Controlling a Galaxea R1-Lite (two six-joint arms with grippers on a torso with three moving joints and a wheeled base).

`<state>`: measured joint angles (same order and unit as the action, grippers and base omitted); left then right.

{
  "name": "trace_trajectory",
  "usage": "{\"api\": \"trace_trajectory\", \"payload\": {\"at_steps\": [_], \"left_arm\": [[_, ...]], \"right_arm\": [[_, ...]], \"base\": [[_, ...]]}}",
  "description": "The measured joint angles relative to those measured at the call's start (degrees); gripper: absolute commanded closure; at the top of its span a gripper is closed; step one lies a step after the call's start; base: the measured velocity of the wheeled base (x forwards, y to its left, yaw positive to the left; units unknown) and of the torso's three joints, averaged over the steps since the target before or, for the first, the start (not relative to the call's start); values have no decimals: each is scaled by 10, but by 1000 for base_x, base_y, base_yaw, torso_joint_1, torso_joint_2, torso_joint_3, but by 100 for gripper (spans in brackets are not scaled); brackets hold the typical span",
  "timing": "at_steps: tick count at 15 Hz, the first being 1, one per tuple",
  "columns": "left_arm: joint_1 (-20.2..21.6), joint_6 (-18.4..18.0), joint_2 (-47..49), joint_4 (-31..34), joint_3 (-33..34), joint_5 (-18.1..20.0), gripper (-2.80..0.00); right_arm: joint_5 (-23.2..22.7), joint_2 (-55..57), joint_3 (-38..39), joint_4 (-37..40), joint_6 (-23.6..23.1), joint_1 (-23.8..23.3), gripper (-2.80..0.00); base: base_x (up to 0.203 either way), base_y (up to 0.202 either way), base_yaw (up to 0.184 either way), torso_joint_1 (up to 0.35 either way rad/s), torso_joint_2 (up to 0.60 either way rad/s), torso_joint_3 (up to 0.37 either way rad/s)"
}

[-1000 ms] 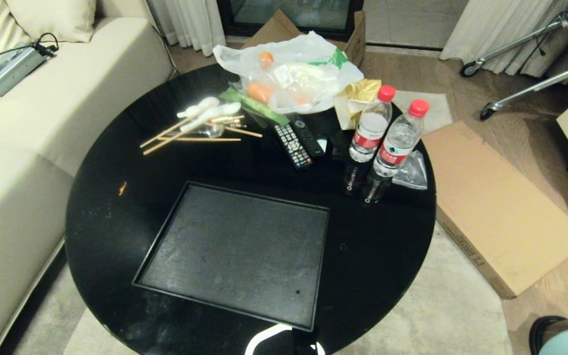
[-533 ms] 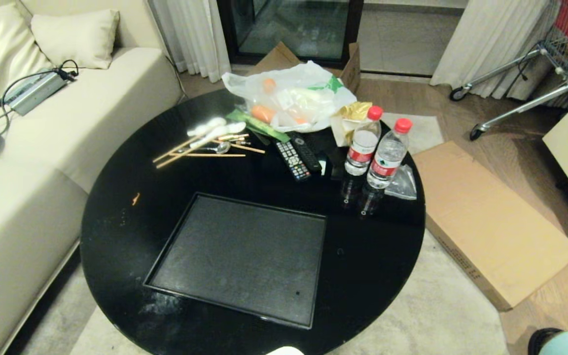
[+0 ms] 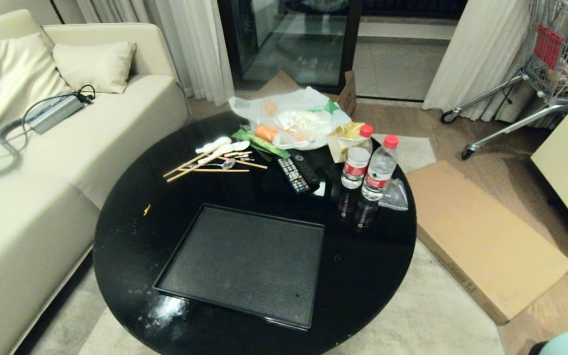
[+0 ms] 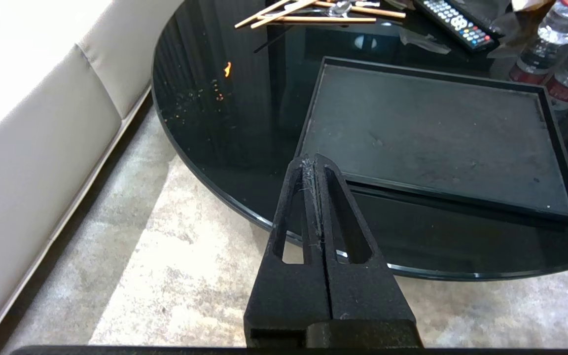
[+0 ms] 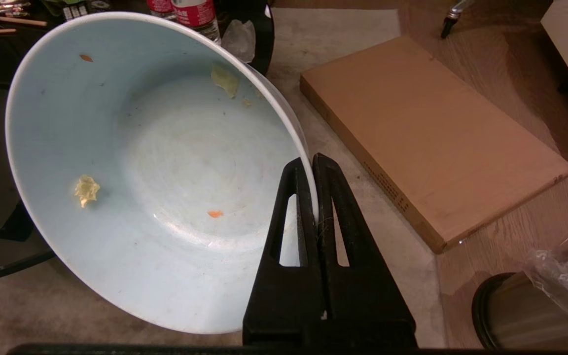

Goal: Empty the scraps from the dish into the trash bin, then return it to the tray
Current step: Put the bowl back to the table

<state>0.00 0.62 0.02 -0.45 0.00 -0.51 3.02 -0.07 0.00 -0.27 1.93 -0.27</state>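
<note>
With the right gripper (image 5: 313, 165) clamped on the near-empty dish's (image 5: 131, 162) rim, it should probably carry it level to the bare tray (image 3: 244, 264), left gripper (image 4: 315, 165) together.

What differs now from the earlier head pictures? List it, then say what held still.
Only the camera moved: the head view tilted up and drew back, so the round table sits lower and more sofa, curtains and cart show. Nothing was taken or let go. The tray, bottles, remotes and chopsticks kept their places on the table.
</note>
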Motion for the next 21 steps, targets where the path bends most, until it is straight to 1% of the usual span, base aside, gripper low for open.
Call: {"api": "trace_trajectory", "payload": {"at_steps": [6,7,9,11,13,15,18,21], "left_arm": [[0,1,0,-1,0,0,0],[0,1,0,0,0,0,0],[0,1,0,-1,0,0,0],[0,1,0,-1,0,0,0],[0,1,0,-1,0,0,0],[0,1,0,-1,0,0,0],[0,1,0,0,0,0,0],[0,2,0,-1,0,0,0]], "right_arm": [[3,0,0,-1,-5,0,0],[-2,0,0,-3,-12,0,0],[-23,0,0,-6,-40,0,0],[-27,0,0,-9,-56,0,0],[-39,0,-1,-11,-85,0,0],[-40,4,-2,-10,-104,0,0],[-60,24,-36,10,-107,0,0],[-74,80,-71,19,-115,0,0]], "base": [[0,0,0,0,0,5],[0,0,0,0,0,0],[0,0,0,0,0,0],[0,0,0,0,0,0],[0,0,0,0,0,0],[0,0,0,0,0,0],[0,0,0,0,0,0],[0,0,0,0,0,0]]}}
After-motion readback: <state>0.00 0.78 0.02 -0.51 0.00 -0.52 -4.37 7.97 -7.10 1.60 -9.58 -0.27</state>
